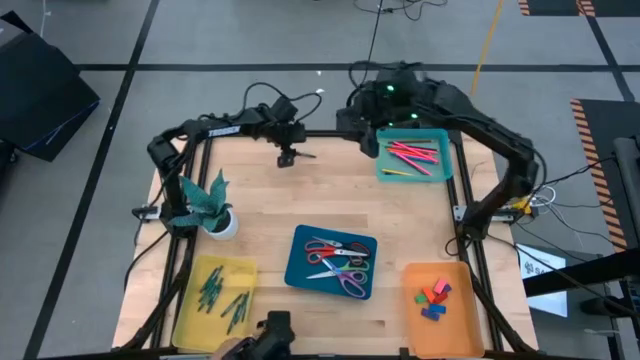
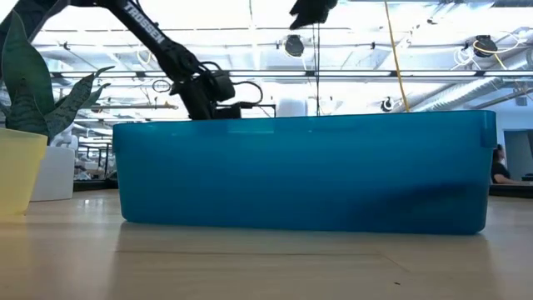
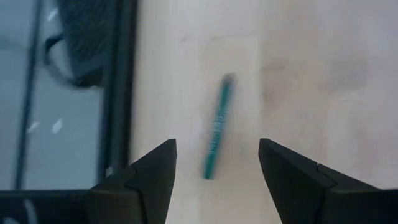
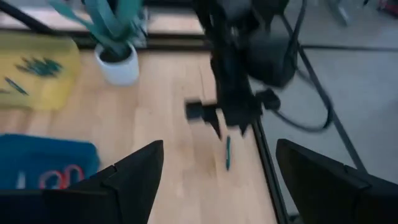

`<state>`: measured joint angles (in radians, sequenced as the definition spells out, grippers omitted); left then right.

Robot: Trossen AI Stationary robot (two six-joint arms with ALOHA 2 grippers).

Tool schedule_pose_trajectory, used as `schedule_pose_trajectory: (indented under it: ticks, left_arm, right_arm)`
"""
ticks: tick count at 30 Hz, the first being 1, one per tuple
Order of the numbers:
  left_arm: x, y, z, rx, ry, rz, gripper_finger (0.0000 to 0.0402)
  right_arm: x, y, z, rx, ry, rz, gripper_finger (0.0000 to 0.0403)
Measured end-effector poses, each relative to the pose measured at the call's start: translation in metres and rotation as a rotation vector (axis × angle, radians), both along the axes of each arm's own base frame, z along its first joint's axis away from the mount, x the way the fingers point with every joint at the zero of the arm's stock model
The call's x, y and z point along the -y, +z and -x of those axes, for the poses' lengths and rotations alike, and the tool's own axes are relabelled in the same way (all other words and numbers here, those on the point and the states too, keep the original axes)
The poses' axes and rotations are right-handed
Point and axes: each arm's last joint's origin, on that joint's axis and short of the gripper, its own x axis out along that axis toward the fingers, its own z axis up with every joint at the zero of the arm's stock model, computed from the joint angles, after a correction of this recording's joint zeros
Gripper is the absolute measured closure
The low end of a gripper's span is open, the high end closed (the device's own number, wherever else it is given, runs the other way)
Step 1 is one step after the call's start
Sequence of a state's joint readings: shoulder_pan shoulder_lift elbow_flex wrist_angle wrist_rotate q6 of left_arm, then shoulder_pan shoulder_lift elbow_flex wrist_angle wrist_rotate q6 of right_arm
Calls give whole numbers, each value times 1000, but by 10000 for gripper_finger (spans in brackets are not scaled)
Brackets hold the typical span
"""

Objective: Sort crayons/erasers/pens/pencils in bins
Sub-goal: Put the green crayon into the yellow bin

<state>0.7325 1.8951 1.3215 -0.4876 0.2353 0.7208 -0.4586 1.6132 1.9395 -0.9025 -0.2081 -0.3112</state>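
The left pincer (image 1: pixel 287 157) hangs over the far edge of the wooden counter (image 1: pixel 330 200), its two dark fingers (image 3: pixel 155 171) spread wide and released, gripping nothing. Between them, in the left wrist view, a green pen (image 3: pixel 217 124) lies flat on the counter close to the black frame rail, untouched by either finger; the right wrist view shows the same pen just below the pincer's tips.

The right pincer (image 4: pixel 217 165) is up at the far end, by the teal bin, and its fingers also stand apart, empty.

The translucent teal bin (image 1: pixel 443 140) sits at the far right corner and holds red and pink sticks, with a yellow one among them. The orange bin (image 1: pixel 415 325) is at the near right corner with the erasers (image 1: pixel 433 298) gathered inside it, red, green and blue blocks touching one another. The dark blue bin (image 1: pixel 298 265) lies near the middle of the counter with several pairs of scissors (image 1: pixel 338 265) in it. The yellow bin (image 1: pixel 192 315) is at the near left corner, holding green sticks. A potted plant (image 1: pixel 207 205) in a white pot stands just beyond it.
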Motion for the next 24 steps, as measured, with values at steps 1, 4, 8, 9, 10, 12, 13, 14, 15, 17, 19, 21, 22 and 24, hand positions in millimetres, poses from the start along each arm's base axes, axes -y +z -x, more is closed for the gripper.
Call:
schedule_pose_trajectory:
  ticks: [1, 4, 8, 9, 10, 12, 13, 14, 15, 17, 19, 21, 22, 24]
  left_arm:
    - [0, -2, -4, -21, 40, -27, 170]
    - [2, -3, -9, -47, 93, -50, 170]
    - [13, 5, -10, -57, 168, -19, 170]
    - [17, 8, -11, -60, 187, -4, 170]
    - [22, 10, -11, -68, 206, 14, 170]
    - [31, 13, -11, -91, 257, 55, 170]
    - [36, 13, -11, -100, 282, 81, 170]
    - [41, 14, -12, -105, 296, 106, 170]
    - [46, 15, -14, -102, 284, 144, 170]
    - [59, 15, -19, -70, 198, 216, 171]
    - [72, 11, -25, -42, 72, 246, 178]
    - [81, 4, -28, -45, -6, 238, 189]
    - [82, 1, -28, -44, -15, 232, 196]
    - [81, -3, -28, -26, 17, 226, 207]
  right_arm:
    - [-5, 5, 4, 18, -4, -2, 101]
    - [-13, 15, 12, 42, -49, 6, 101]
    - [-19, 21, 19, 56, -81, 5, 101]
    - [-19, 22, 19, 61, -84, -1, 101]
    - [-19, 22, 19, 62, -86, -5, 101]
    - [-19, 20, 18, 56, -91, -13, 101]
    - [-18, 20, 18, 54, -91, -14, 101]
    - [-18, 19, 17, 52, -89, -12, 101]
    - [-18, 19, 16, 54, -87, -9, 101]
    - [-17, 19, 15, 62, -87, -5, 101]
    - [-17, 19, 14, 68, -88, -7, 101]
    - [-18, 20, 14, 72, -92, -19, 101]
    - [-18, 19, 15, 72, -97, -31, 101]
    - [-20, 18, 15, 57, -112, -66, 101]
